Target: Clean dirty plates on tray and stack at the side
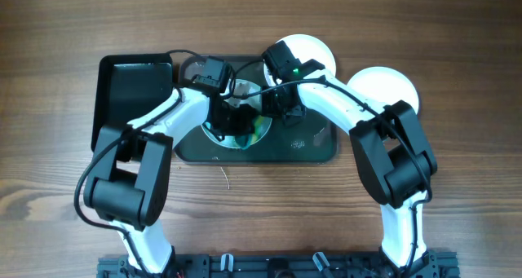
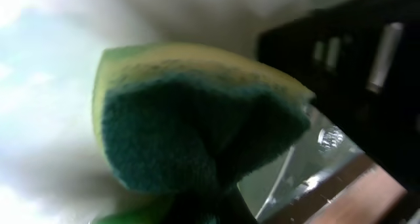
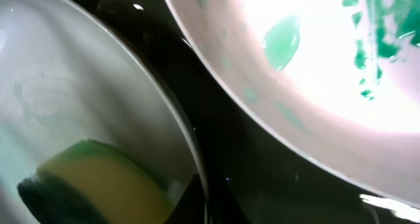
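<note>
A pale plate (image 1: 254, 134) with a teal-green smear lies on the left part of the dark tray (image 1: 314, 147). My left gripper (image 1: 231, 119) is shut on a yellow sponge with a dark green pad (image 2: 197, 119) and presses it on this plate (image 3: 72, 86). My right gripper (image 1: 276, 107) is at the plate's right rim, one dark finger (image 3: 191, 194) over the edge. In the right wrist view a white plate (image 3: 315, 66) with teal smears lies close beside it. Two white plates show overhead, one (image 1: 308, 54) at the tray's back edge and one (image 1: 390, 86) on the table to the right.
A smaller, deeper black tub (image 1: 130, 94) stands left of the tray. The wooden table (image 1: 457, 188) surrounds everything. Both arms reach over the tray, the left above its left half and the right above its right half, and hide most of the plate there.
</note>
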`<state>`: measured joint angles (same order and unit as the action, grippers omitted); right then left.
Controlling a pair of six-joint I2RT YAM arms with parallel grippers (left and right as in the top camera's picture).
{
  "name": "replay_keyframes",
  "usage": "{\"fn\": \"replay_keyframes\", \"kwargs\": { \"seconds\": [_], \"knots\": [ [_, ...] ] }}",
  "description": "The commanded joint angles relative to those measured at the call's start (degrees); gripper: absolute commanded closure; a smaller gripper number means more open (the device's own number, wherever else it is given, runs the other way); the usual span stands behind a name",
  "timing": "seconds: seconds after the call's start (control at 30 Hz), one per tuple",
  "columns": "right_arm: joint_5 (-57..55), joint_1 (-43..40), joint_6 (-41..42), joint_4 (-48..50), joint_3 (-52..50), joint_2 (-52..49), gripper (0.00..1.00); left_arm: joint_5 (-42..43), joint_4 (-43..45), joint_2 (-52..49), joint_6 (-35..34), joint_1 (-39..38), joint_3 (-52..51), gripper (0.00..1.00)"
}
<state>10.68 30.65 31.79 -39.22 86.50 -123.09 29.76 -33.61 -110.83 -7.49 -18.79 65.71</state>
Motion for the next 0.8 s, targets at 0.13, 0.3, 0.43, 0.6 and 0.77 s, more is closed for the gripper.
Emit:
{"fn": "replay_keyframes", "kwargs": {
  "seconds": [0.13,0.3,0.43,0.6,0.77],
  "knots": [
    [-4.94,-0.09,-0.35,-0.44,-1.79,-2.34,0.96,-10.97,4.31,-1.46,-11.1,1.46,-1.31,0.96],
    [-4.94,-0.09,-0.52,-0.46,-1.79,-2.34,0.96,-28.04,2.93,-1.29,-18.75,2.86,-1.25,0.96],
    [-4.94,-0.09,-1.01,-0.52,-1.79,-2.4,0.96,-40.61,-0.74,0.39,-19.02,2.75,-1.09,0.96],
    [-4.92,-0.09,-0.98,-0.5,-1.79,-3.1,0.96,-52.57,-3.28,2.8,-23.47,2.71,-1.09,0.96],
    [-4.13,-0.09,-1.62,-0.52,-1.79,-3.82,0.96,-52.78,-0.66,2.84,-23.47,2.71,-1.09,0.96]
  ]
}}
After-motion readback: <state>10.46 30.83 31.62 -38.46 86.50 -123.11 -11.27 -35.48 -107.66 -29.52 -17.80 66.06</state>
